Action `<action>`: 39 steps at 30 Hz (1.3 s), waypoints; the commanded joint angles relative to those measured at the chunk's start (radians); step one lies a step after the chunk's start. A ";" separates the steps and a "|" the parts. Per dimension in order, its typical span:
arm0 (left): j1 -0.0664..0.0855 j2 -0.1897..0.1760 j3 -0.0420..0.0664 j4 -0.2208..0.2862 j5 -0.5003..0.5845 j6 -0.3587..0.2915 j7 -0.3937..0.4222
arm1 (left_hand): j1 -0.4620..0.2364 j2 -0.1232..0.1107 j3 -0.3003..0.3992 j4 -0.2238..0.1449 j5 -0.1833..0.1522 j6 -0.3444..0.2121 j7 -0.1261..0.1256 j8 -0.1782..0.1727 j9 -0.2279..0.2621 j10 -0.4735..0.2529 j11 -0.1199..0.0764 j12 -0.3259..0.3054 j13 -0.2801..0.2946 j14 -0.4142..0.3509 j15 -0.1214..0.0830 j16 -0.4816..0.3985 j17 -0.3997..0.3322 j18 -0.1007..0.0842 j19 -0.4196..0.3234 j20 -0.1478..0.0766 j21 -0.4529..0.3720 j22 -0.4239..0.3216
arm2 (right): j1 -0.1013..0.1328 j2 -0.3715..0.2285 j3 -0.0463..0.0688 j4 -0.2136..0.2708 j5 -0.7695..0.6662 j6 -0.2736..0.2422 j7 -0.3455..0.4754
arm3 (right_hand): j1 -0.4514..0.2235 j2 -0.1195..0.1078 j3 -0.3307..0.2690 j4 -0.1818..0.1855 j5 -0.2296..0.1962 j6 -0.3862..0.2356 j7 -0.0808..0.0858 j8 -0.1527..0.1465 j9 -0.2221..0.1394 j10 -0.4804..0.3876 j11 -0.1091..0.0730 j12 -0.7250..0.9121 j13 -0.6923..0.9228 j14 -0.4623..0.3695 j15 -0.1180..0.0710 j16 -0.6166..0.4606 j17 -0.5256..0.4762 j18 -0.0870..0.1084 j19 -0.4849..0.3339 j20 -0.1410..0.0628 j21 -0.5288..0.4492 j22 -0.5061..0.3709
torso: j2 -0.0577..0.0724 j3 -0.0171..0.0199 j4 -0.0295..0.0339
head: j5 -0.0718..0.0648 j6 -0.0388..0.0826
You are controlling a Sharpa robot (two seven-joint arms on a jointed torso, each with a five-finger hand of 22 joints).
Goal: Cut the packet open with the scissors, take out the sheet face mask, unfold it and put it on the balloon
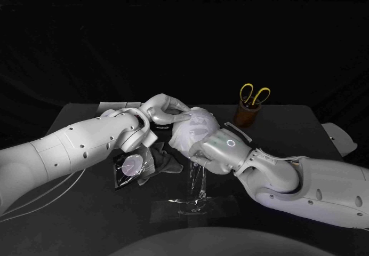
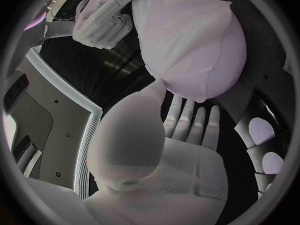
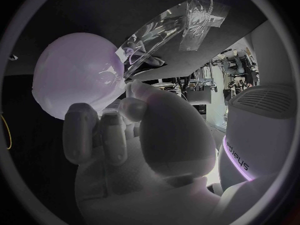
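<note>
Apparently smoothing the sheet face mask [image 2: 187,40], already draped over the balloon [image 3: 72,70] between spread-fingered left robot hand [image 1: 163,110] and curled right robot hand [image 3: 125,150] (grip indiscernible), leaving only final fitting.

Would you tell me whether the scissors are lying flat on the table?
No, the scissors stand upright, yellow handles up, in the brown holder.

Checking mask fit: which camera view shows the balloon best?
Left wrist view: the balloon looms large, its pale surface unobstructed. In the head view the left robot hand partly covers it; the right wrist view shows one smooth side beyond the right robot hand.
</note>
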 commanded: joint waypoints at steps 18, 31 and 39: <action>-0.001 -0.017 0.000 0.022 0.082 0.016 0.027 | 0.000 -0.005 -0.002 0.002 -0.001 0.011 0.025 -0.009 -0.004 0.002 0.015 -0.004 0.000 0.019 0.020 -0.004 -0.001 0.000 0.002 0.002 -0.008 -0.004 | -0.001 -0.057 -0.001 0.013 0.371 -0.171 0.402 | 0.002 -0.114 -0.043 0.018 0.010 -0.106 0.065 -0.093 0.208 -0.094 0.016 0.017 0.566 0.016 0.027 -0.124 0.035 0.102 -0.372 0.031 -0.469 -0.254 | -0.001 -0.0006 -0.0016 | -0.001 0.013; 0.010 -0.105 0.003 0.126 0.225 0.035 0.071 | -0.016 -0.025 -0.157 0.078 0.000 0.020 0.027 -0.029 -0.010 -0.010 0.035 -0.005 -0.001 0.025 0.028 -0.025 -0.013 -0.007 0.012 0.005 -0.018 -0.020 | 0.006 -0.153 0.000 0.049 1.012 -0.169 0.662 | 0.061 -0.130 -0.035 0.084 0.004 -0.141 0.089 -0.119 0.190 -0.320 0.049 -0.744 -0.078 -0.292 0.062 -0.887 -0.608 0.128 -0.504 0.084 -0.925 -0.583 | -0.002 -0.0001 0.0001 | -0.006 0.037; 0.012 -0.153 0.006 0.160 0.277 0.002 0.094 | 0.005 -0.017 -0.183 0.098 0.000 0.022 0.028 -0.034 -0.012 0.013 0.038 -0.002 0.001 0.038 0.029 -0.027 -0.014 -0.007 0.016 0.005 -0.020 -0.024 | 0.042 -0.182 0.001 -0.009 1.243 -0.184 0.691 | 0.067 -0.137 -0.025 0.105 0.006 -0.144 0.125 -0.147 0.171 -0.295 0.079 -0.923 -0.315 -0.316 0.100 -1.099 -0.693 0.128 -0.522 0.115 -1.039 -0.669 | -0.002 -0.0014 -0.0010 | -0.012 0.050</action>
